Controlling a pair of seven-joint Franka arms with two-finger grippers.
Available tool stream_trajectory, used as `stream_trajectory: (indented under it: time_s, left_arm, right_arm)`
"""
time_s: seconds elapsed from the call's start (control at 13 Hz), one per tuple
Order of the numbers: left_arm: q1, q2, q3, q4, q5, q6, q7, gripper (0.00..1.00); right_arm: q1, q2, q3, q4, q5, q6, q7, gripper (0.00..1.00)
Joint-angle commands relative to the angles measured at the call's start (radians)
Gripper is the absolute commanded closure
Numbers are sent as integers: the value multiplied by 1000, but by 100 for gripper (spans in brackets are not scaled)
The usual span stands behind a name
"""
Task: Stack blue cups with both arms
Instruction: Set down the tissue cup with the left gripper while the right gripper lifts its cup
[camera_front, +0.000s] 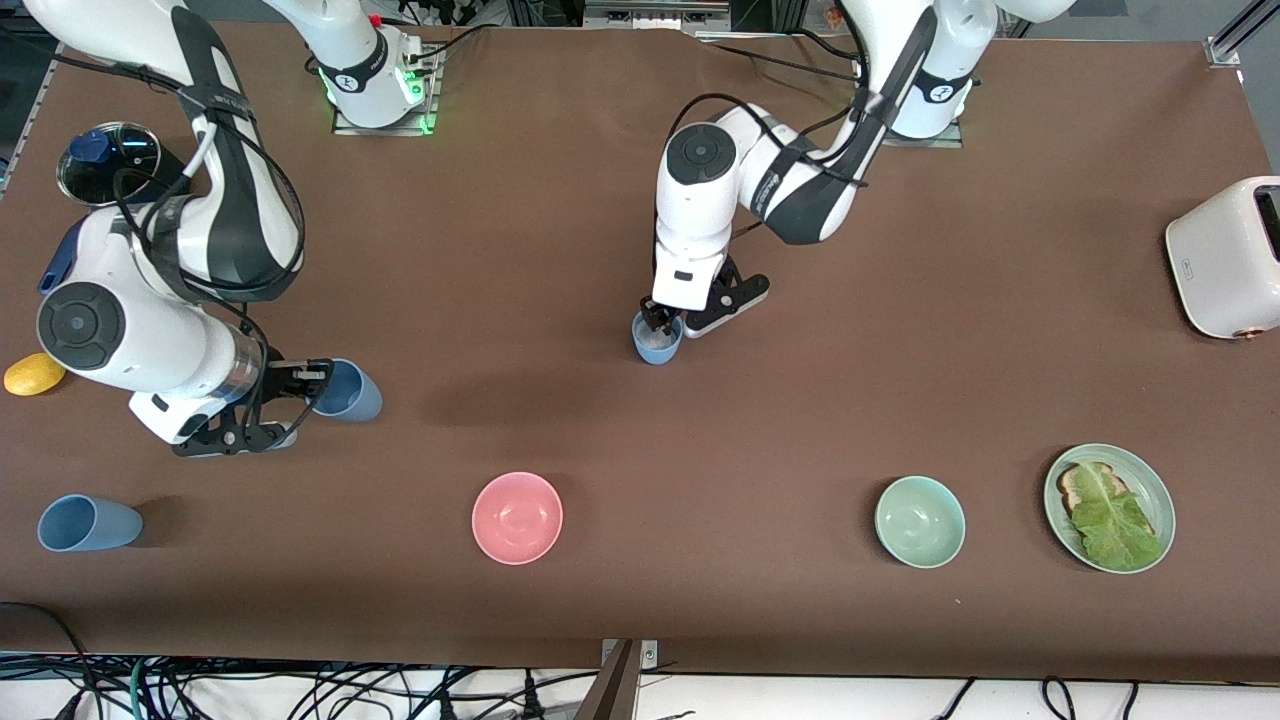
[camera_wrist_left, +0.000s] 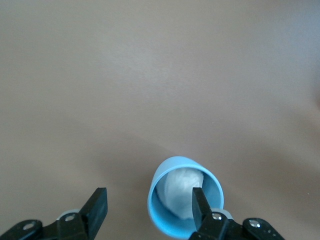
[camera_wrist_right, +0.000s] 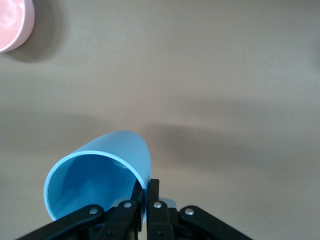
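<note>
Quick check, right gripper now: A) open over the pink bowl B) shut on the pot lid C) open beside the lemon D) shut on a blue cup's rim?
D: the right gripper pinches the wall of a tilted blue cup, one finger inside the rim and one outside.

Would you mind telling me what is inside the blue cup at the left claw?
One finger of the left claw is above the blue cup, over its whitish inside; the finger hides part of the bottom.
</note>
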Motion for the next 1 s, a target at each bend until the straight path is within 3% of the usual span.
stream_trajectory:
  time_s: [0.0, 0.38, 0.92]
  left_arm:
    - [27, -33, -9, 97, -40, -166, 63, 23]
    - [168, -105, -9, 172, -82, -369, 349, 22]
    - [434, -185, -9, 180, -108, -501, 846, 21]
  right_arm:
    - [65, 11, -1, 157, 11, -173, 80, 100]
    - [217, -8, 3, 234, 15, -271, 279, 100]
    - [449, -5, 0, 289, 80, -256, 514, 100]
